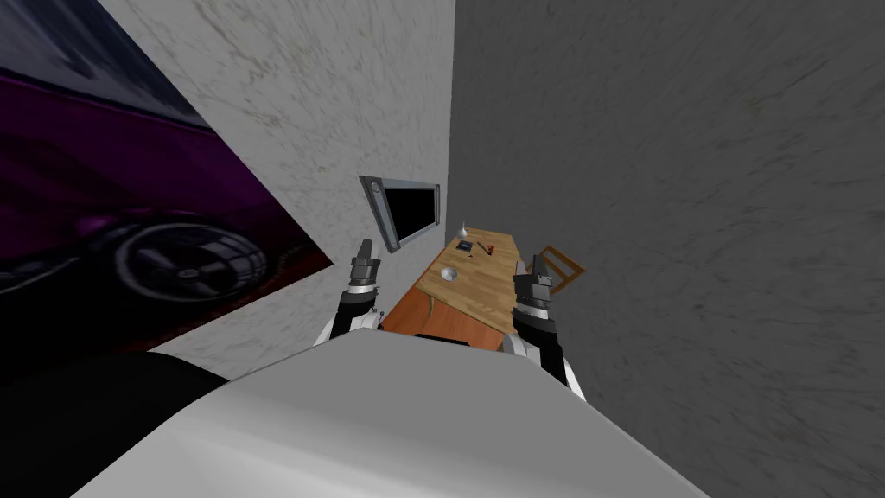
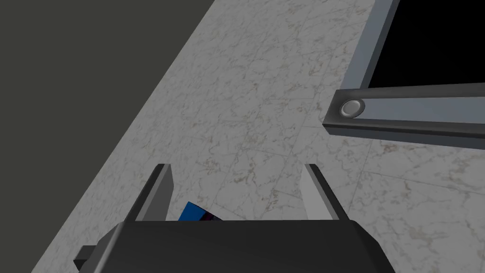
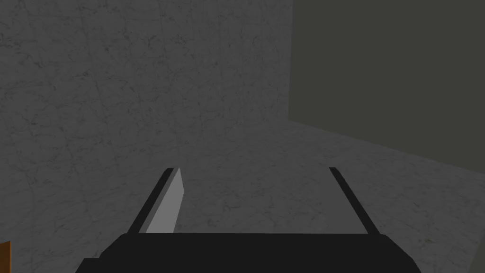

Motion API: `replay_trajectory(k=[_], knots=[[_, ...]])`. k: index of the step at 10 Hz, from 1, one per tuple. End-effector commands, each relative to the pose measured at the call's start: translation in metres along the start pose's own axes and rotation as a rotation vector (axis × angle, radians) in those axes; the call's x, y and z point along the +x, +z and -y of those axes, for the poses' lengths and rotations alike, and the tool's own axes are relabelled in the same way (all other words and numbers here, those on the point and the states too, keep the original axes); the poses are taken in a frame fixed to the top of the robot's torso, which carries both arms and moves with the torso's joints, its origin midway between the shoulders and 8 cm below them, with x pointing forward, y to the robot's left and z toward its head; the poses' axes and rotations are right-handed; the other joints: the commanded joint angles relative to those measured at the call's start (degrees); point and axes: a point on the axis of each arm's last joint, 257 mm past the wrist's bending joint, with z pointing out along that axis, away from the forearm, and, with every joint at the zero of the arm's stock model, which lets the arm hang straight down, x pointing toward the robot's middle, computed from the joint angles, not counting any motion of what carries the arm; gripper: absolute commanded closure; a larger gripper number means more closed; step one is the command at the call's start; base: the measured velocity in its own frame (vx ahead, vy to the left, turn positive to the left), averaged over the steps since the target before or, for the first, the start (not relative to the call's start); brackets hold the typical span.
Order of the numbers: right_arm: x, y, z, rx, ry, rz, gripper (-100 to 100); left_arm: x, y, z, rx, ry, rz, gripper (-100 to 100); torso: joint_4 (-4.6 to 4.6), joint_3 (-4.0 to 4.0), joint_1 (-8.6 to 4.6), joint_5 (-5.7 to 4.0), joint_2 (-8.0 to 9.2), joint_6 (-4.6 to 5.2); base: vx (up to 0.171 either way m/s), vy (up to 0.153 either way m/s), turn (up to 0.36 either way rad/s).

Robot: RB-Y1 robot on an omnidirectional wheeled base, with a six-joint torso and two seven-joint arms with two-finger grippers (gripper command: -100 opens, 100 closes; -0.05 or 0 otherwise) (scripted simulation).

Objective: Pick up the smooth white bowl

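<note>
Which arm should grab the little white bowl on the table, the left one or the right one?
Probably left, narrowly. The bowl sits by the table's left edge, on the side of the left end effector. Both are open; the right end effector looks about as near.

Light falls unevenly across my head view. The marble wall [image 1: 346, 104] on my left is bright, while the grey wall [image 1: 674, 173] on my right lies in flat shade. The wide lens rolls the scene and stretches both walls toward the corners, and the purple picture [image 1: 104, 216] smears at the edge. The wooden table [image 1: 493, 277] is evenly lit. My right wrist view is dim: one finger [image 3: 166, 204] of my right gripper [image 3: 253, 169] catches light, and the other shows dark. My left wrist view is brighter.
</note>
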Motion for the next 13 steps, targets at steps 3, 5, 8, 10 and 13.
replay_trajectory(k=[3, 5, 8, 10, 13], knots=[[0.002, -0.016, 0.027, 0.085, -0.08, -0.08, -100, 0.0, 0.0, 0.0, 0.0, 0.0, 0.0, 0, 0.0, -0.01, 0.18, 0.04, -0.01, -0.02, 0.007, 0.063, 0.148], [-0.001, -0.035, 0.053, 0.171, -0.149, -0.137, -100, 0.0, 0.0, 0.0, 0.0, 0.0, 0.0, 0, -0.01, -0.01, 0.42, 0.09, -0.02, -0.02, 0.002, 0.127, 0.214], [-0.013, -0.078, 0.099, 0.336, -0.274, -0.233, -100, 0.0, 0.0, 0.0, 0.0, 0.0, 0.0, 0, -0.02, -0.05, 0.72, 0.16, -0.09, -0.03, 0.036, 0.184, 0.307], [-0.028, -0.115, 0.13, 0.461, -0.366, -0.304, -100, 0.0, 0.0, 0.0, 0.0, 0.0, 0.0, 0, -0.03, -0.08, 0.67, 0.16, -0.14, -0.02, 0.062, 0.186, 0.369], [-0.049, -0.157, 0.156, 0.59, -0.46, -0.374, -100, 0.0, 0.0, 0.0, 0.0, 0.0, 0.0, 0, 0.01, 0.02, 0.58, 0.14, 0.04, -0.02, 0.029, 0.156, 0.239]])
